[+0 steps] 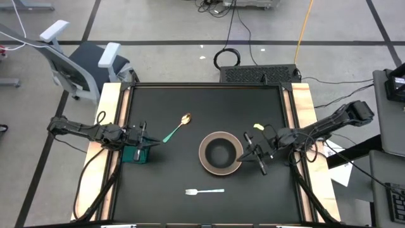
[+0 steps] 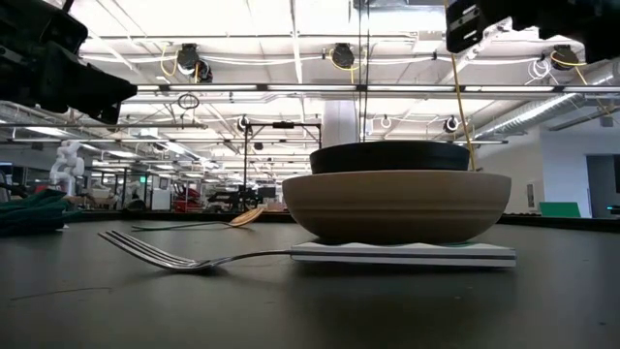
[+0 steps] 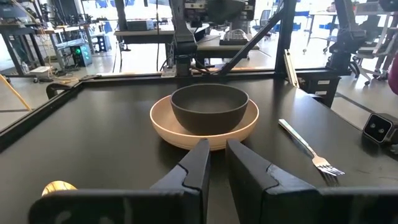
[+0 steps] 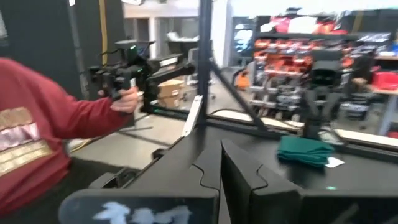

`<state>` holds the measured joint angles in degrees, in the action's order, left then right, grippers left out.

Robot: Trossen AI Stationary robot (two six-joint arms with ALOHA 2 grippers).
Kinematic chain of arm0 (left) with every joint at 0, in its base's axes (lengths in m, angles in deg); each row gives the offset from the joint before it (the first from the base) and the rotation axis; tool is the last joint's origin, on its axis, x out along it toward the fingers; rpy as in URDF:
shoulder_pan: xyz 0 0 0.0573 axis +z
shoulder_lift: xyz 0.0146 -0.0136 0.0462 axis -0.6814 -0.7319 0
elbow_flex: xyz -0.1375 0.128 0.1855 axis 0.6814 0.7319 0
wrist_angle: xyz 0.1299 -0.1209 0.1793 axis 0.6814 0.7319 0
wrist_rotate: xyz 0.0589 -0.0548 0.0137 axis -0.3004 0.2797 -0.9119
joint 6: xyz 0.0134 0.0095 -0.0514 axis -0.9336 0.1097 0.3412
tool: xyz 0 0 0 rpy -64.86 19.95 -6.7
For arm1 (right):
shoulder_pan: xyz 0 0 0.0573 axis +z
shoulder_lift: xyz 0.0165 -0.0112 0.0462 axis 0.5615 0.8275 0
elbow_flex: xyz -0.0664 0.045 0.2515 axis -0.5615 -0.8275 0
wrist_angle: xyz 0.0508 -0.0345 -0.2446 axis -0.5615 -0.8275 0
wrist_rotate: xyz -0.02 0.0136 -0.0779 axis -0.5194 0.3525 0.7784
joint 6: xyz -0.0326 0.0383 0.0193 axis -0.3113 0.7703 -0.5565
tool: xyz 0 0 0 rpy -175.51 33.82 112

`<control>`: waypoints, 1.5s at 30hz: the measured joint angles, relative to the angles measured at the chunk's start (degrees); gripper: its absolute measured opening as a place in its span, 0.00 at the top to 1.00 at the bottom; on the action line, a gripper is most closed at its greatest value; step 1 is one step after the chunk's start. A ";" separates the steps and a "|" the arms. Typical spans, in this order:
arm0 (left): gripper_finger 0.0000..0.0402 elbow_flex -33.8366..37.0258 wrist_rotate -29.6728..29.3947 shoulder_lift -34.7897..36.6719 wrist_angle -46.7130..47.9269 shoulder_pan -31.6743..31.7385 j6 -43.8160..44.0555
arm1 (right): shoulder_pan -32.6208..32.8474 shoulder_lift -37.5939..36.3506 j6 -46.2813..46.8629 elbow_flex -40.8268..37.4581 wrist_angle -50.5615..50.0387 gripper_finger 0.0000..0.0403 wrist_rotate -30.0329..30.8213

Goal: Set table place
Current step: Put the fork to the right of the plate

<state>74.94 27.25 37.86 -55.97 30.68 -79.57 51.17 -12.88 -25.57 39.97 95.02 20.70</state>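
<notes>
The pinkish-beige plate (image 1: 204,161) lies on the black table (image 1: 164,171) right of centre, and the black bowl (image 1: 220,152) stands in it; both also show in the left wrist view (image 3: 205,109). The spoon (image 1: 177,126), with a gold bowl and a green handle, lies left of the plate. The fork (image 1: 204,190) lies near the front edge. My left gripper (image 1: 150,140) is just left of the spoon's handle end, its fingers (image 3: 200,163) a narrow gap apart and empty. My right gripper (image 1: 253,152) hovers by the plate's right rim, shut and empty (image 4: 221,171).
A green cloth (image 1: 134,154) lies under my left arm by the left wooden strip. A small yellow-green thing (image 1: 257,126) shows near my right arm. A person in a red sleeve (image 4: 56,124) stands beyond the table.
</notes>
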 joint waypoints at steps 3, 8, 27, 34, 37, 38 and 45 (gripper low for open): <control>0.86 0.00 0.00 0.00 0.00 0.00 0.14 | 0.68 3.37 -0.07 1.83 -0.11 1.00 -0.90; 0.86 0.00 0.00 0.00 0.01 0.00 0.63 | 0.79 7.18 -0.31 3.58 -0.11 1.00 -0.90; 0.86 0.00 -0.02 -0.01 0.07 0.00 0.66 | 4.29 17.75 5.56 10.79 8.33 1.00 -0.36; 0.86 0.00 -0.04 0.00 0.11 0.00 0.85 | 5.62 26.58 7.49 17.54 8.35 1.00 8.06; 0.86 0.00 -0.04 0.00 0.11 0.00 0.86 | 5.60 28.50 8.29 18.79 8.49 1.00 10.36; 0.86 0.00 -0.03 -0.01 0.13 0.00 0.88 | 5.60 28.85 8.62 19.07 8.60 1.00 11.13; 0.86 0.00 -0.02 -0.02 0.13 0.00 1.01 | 5.60 30.50 8.87 19.33 11.13 1.00 11.54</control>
<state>74.94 27.22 37.84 -55.84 30.68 -78.57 56.77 17.63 -16.71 59.29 106.15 32.24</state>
